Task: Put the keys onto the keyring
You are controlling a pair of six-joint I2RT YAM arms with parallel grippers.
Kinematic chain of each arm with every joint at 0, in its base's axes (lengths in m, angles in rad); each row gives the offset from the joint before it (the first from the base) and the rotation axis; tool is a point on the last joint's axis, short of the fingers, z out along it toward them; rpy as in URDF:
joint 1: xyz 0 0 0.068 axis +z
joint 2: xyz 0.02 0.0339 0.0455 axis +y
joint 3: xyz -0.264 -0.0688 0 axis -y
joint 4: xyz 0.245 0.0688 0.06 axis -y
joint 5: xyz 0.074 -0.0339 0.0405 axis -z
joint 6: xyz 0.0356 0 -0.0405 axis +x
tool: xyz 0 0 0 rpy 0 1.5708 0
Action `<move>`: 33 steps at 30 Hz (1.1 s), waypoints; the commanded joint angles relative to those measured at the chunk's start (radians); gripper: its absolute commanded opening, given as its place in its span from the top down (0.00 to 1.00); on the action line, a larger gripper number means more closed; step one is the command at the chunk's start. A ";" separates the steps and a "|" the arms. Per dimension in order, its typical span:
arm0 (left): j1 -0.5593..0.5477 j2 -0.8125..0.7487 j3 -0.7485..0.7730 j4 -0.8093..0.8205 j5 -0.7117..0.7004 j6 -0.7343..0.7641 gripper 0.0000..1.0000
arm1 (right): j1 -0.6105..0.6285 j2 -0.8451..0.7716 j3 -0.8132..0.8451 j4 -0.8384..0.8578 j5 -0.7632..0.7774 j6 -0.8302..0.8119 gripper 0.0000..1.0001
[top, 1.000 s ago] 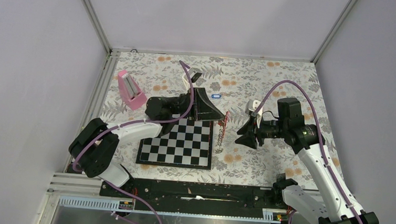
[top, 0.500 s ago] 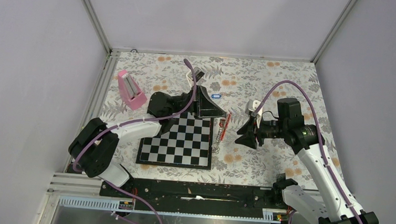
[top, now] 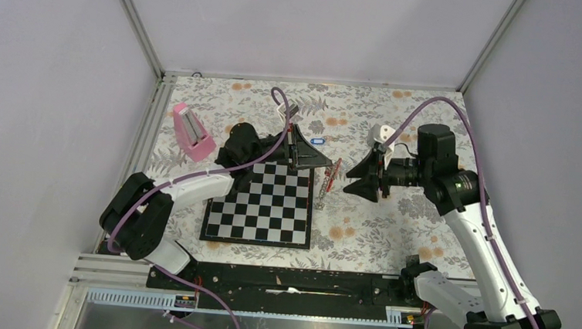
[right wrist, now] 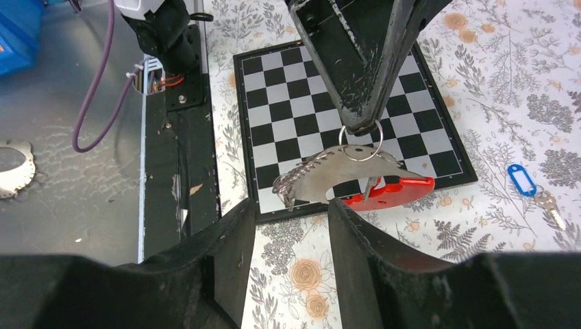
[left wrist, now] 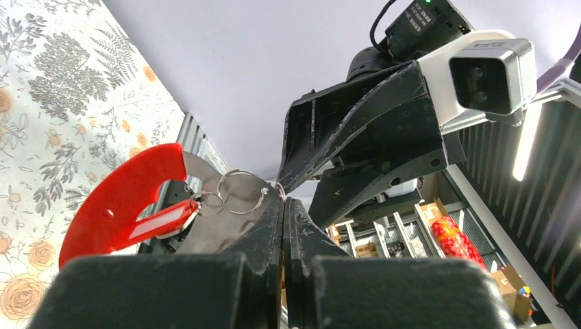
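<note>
Nearest to the arm bases lies the chessboard on the flowered surface. Above its far edge the left pincer is pressed fully together on the thin wire of the keyring. The ring and its curved fob therefore hang free in the air under the tips. The red key seems to hang on the ring already, though it is too small in the view to be sure. The right pincer faces the ring from just beside it, its jaws about half apart, holding and touching nothing. Farther away the blue key lies flat on the surface, not yet on the ring. To do this step well, the left arm should hold the ring quiet. The right pincer should take the hanging ring by its fob, so that the left pincer can let go of the wire.
</note>
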 commanded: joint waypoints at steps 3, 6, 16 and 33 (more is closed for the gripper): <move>0.005 -0.045 0.060 -0.021 -0.041 0.069 1.00 | -0.003 0.063 -0.006 0.150 -0.061 0.146 0.50; 0.005 -0.042 0.066 -0.024 -0.050 0.079 1.00 | -0.003 0.083 -0.037 0.216 -0.080 0.211 0.50; 0.005 -0.032 0.089 -0.075 -0.065 0.128 1.00 | -0.003 0.133 -0.085 0.332 -0.076 0.338 0.50; 0.005 -0.029 0.094 -0.110 -0.074 0.173 1.00 | -0.003 0.136 -0.122 0.377 -0.054 0.370 0.75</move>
